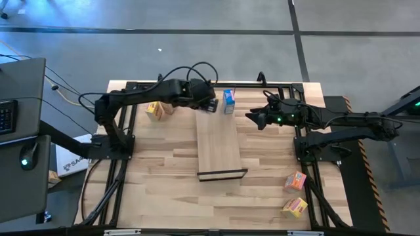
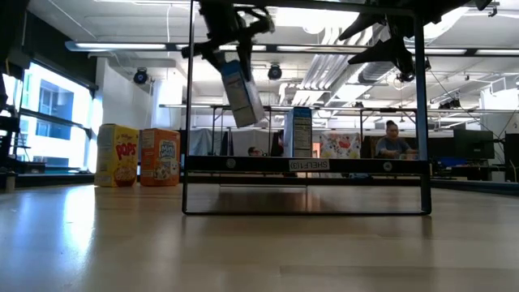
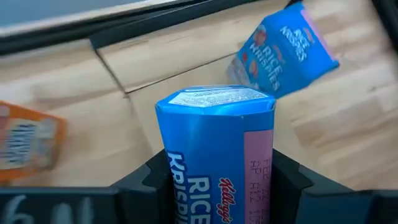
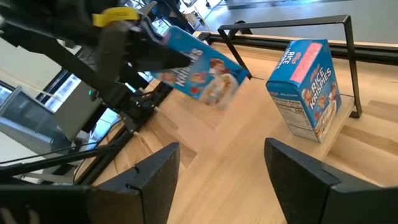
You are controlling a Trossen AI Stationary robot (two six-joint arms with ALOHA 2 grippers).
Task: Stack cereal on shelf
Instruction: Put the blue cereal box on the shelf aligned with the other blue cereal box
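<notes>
My left gripper (image 1: pixel 211 105) is shut on a blue cereal box (image 2: pixel 242 93), high over the far left corner of the shelf (image 1: pixel 220 144), a pale board with black end frames. A second blue box (image 1: pixel 228 100) stands upright on its base at the shelf's far end, just right of the held one (image 4: pixel 199 65). My right gripper (image 1: pixel 252 118) hovers open beside the shelf's right side, its fingers wide apart in the right wrist view (image 4: pixel 214 180) with nothing between them, pointing at the standing box (image 4: pixel 308 87). My left gripper pinches the blue box between its two fingers (image 3: pixel 146 180), one on each of two opposite sides (image 3: pixel 171 168). It has the box by the upper end and comes slanting down from the table's left. The box hangs tilted below the fingers (image 2: pixel 243 105), clear of the shelf.
A yellow box (image 1: pixel 153 110) and an orange box (image 1: pixel 165 108) stand at the table's far left. An orange-pink box (image 1: pixel 295 181) and a yellow one (image 1: pixel 295 208) lie near the front right. The shelf's near half is bare. People sit in the room beyond the table.
</notes>
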